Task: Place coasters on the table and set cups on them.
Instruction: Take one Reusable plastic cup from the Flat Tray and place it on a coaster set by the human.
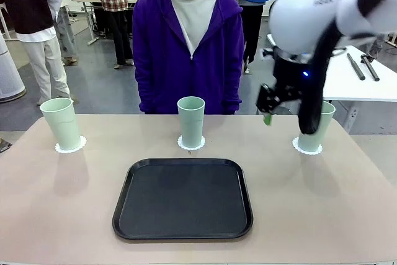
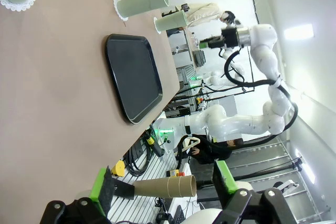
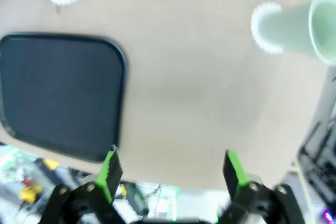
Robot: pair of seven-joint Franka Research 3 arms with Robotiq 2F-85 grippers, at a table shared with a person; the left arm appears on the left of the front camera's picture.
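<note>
Three mint-green cups stand on the tan table (image 1: 322, 209), each on a white lacy coaster: the left cup (image 1: 61, 123) on its coaster (image 1: 70, 148), the middle cup (image 1: 191, 121) on another (image 1: 191, 146), and the right cup (image 1: 317, 127) on a third (image 1: 308, 149). My right gripper (image 1: 270, 107) hangs above the table just left of the right cup, apart from it. In the blurred right wrist view it (image 3: 172, 174) is open and empty, with that cup (image 3: 299, 24) off to the right. My left gripper (image 2: 163, 187) is open and empty, far from the cups (image 2: 144, 1).
A black rectangular tray (image 1: 183, 198) lies empty in the middle of the table, in front of the middle cup. A person in a purple hoodie (image 1: 186, 48) stands at the far edge, hands down. The right arm's black cable (image 1: 313, 91) crosses in front of the right cup.
</note>
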